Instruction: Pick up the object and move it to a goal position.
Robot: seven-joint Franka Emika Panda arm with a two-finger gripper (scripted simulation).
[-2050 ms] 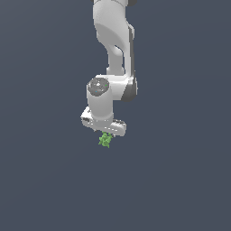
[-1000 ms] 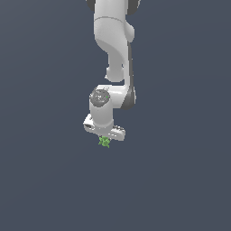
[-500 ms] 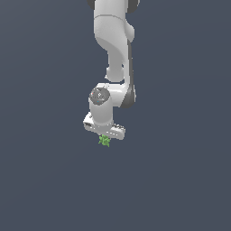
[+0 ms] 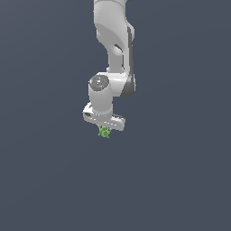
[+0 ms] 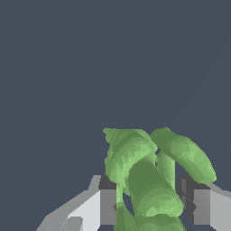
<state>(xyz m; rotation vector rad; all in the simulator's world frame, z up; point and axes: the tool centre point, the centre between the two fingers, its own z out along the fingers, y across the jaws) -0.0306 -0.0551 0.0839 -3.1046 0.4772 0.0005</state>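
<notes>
The object [image 4: 104, 132] is a tiny bright green knobbly clump, seen just under the white arm's hand in the exterior view. My gripper [image 4: 104, 131] points straight down and is shut on it. In the wrist view the green clump [image 5: 151, 176] fills the space between my two fingers [image 5: 106, 205], which press on its sides. The gripper and object hang in front of a plain dark grey background; I cannot tell how high they are above any surface.
Since the earlier frames the arm has shifted slightly higher with the green clump in its grip. In the last half second the arm and the clump have risen.
</notes>
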